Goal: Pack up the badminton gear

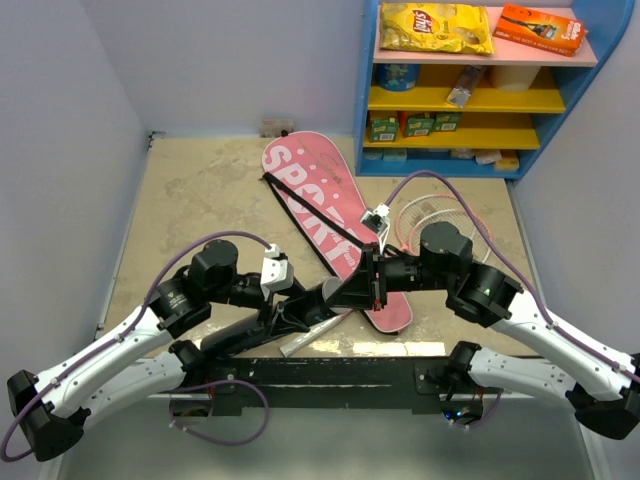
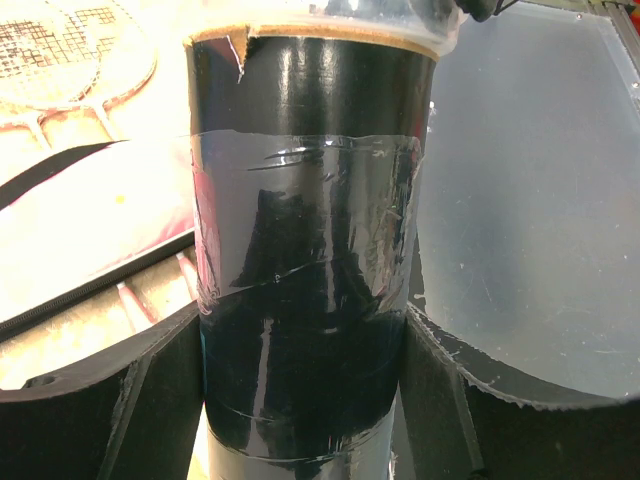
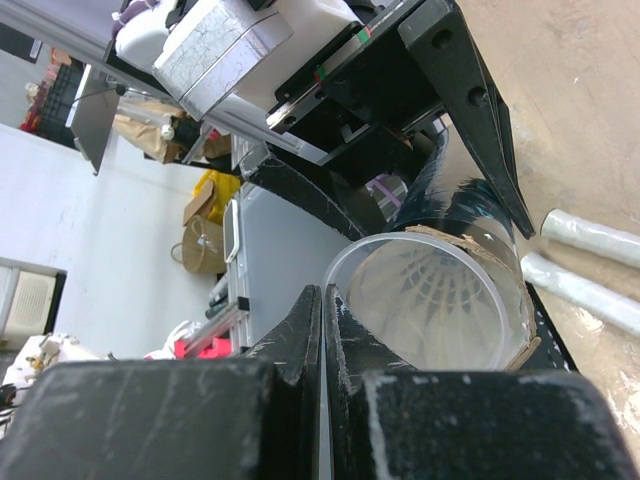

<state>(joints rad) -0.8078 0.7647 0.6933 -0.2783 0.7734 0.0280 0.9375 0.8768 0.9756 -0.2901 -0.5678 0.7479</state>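
Robot's left gripper is clenched around the long black tube, with one finger on each side. The tube is held near the lower end of the pink SPORT bag. At the tube's capped mouth the right gripper has its fingers pressed together, and a white shuttlecock sits inside the tube. Pink rackets lie just right of the bag.

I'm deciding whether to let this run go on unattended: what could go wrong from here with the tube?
The left tool grips the black tube on glossy tape, so it might slip or twist. The tube's capped end shows a shuttlecock inside, and the clear cap keeps it in if the tube tilts. The shut right tool is right beside that rim and could dent it.
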